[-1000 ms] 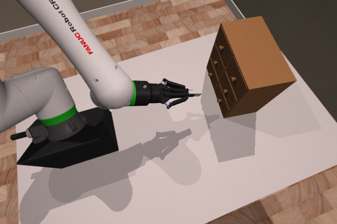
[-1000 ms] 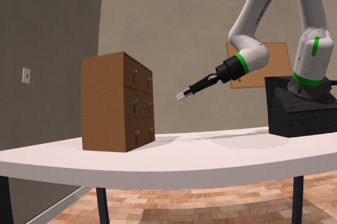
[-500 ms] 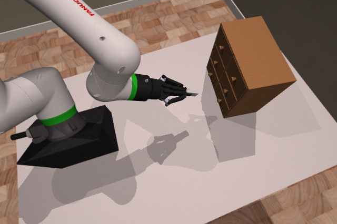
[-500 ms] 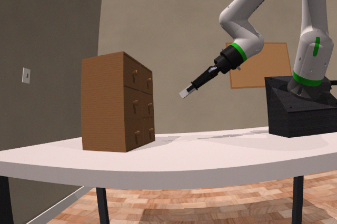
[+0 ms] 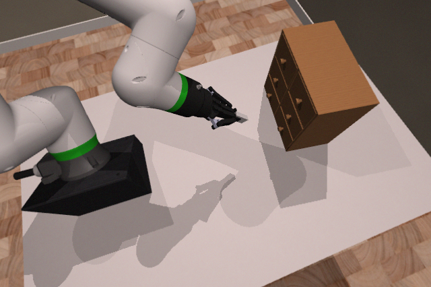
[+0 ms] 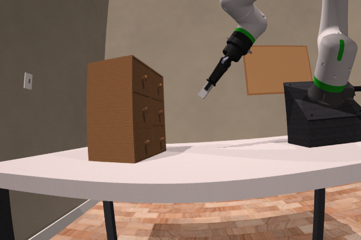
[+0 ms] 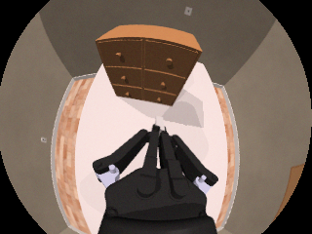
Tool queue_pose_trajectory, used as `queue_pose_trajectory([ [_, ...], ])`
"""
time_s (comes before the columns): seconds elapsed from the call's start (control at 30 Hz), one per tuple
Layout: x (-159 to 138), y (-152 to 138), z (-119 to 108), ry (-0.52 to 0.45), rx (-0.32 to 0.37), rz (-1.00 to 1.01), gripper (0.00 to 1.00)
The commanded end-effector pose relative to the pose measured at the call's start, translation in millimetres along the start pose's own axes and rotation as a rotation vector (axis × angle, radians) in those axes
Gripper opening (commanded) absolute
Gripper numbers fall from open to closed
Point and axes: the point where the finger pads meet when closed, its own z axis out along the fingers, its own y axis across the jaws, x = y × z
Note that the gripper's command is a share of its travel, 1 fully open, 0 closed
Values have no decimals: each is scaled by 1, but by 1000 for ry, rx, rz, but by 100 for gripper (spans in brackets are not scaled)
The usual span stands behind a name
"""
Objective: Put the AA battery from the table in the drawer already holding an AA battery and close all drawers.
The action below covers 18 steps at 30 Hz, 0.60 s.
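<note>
The small wooden chest (image 5: 313, 85) stands on the white table at the right, with six drawers in two columns, all pushed in. It also shows in the exterior view (image 6: 125, 109) and in the wrist view (image 7: 148, 68). My gripper (image 5: 240, 118) (image 6: 203, 92) is shut and empty. It hangs in the air a short way in front of the chest's drawer fronts, tilted down toward them. In the wrist view the fingertips (image 7: 158, 132) meet just below the chest. No AA battery shows in any view.
The arm's black base (image 5: 87, 179) sits at the left of the table. A brown board (image 6: 277, 68) hangs on the back wall. The table edge runs close behind and to the right of the chest.
</note>
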Motion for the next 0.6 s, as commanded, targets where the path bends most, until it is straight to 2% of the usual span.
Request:
queue_pose_trajectory([
  [0.0,-6,-3,-23,-193,1,3,0],
  [0.3,-9,-3,-60,-511,1,3,0],
  [0.47,-10,-3,-73,-619,1,2,0],
  [0.57,-11,-3,-75,-635,1,2,0],
])
